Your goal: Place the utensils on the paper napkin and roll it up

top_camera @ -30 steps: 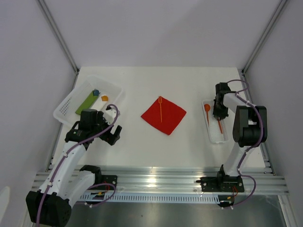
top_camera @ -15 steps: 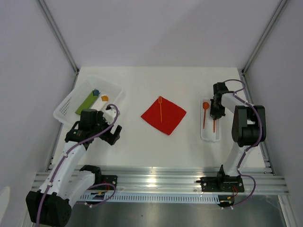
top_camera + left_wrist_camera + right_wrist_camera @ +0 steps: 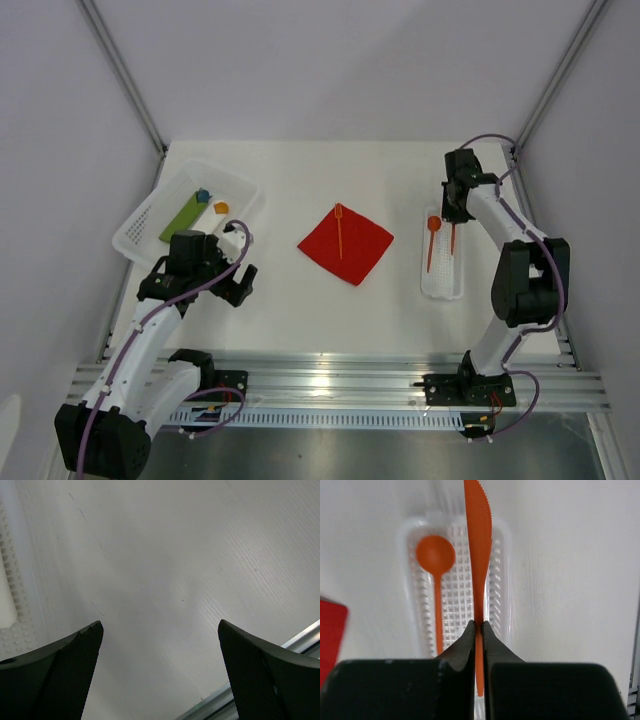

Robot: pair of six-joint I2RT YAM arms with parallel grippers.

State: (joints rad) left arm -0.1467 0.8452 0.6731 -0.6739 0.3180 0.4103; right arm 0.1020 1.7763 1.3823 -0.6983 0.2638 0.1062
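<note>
Left gripper (image 3: pixel 160 625) gapes wide over the bench's (image 3: pixel 300 320) near-left. Right gripper (image 3: pixel 478 625), stretched far-right, pinches a knife (image 3: pixel 479 555).

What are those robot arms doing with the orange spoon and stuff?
They're getting utensils onto a napkin to roll it up. The right gripper is pinched shut on an orange knife, above the little clear tray where an orange spoon lies. One more orange utensil lies on the red napkin. The left gripper is open over bare table, holding nothing.
</note>
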